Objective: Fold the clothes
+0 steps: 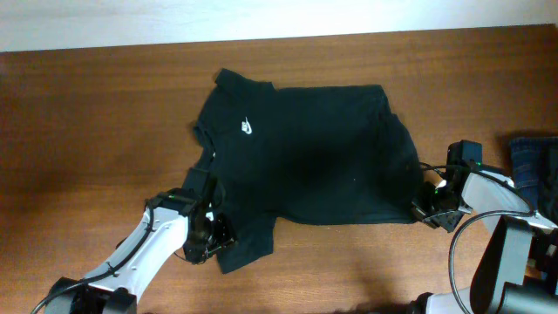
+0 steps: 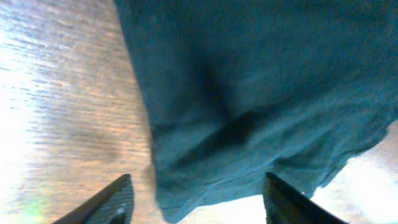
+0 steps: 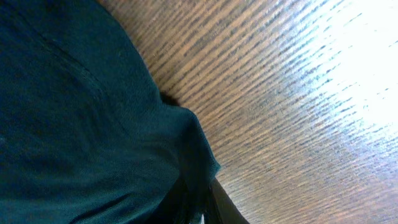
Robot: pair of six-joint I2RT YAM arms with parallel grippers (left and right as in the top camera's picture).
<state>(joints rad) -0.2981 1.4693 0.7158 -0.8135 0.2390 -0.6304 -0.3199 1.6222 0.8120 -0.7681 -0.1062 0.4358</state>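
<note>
The clothes, a black T-shirt (image 1: 305,148) with a small white logo (image 1: 248,127), lie spread across the wooden table. My left gripper (image 1: 209,231) is at the shirt's near left sleeve. In the left wrist view the left gripper (image 2: 198,186) stands open, its fingers (image 2: 112,202) wide apart on either side of the sleeve's edge (image 2: 249,81). My right gripper (image 1: 425,208) is at the shirt's near right corner. In the right wrist view the right gripper (image 3: 202,208) is shut, pinching a fold of the black fabric (image 3: 74,112) at the cloth's edge.
A blue denim garment (image 1: 534,161) lies at the table's right edge, just beyond the right arm. Bare wood (image 1: 87,131) runs to the left of the shirt and along the front edge. A pale wall borders the table's far side.
</note>
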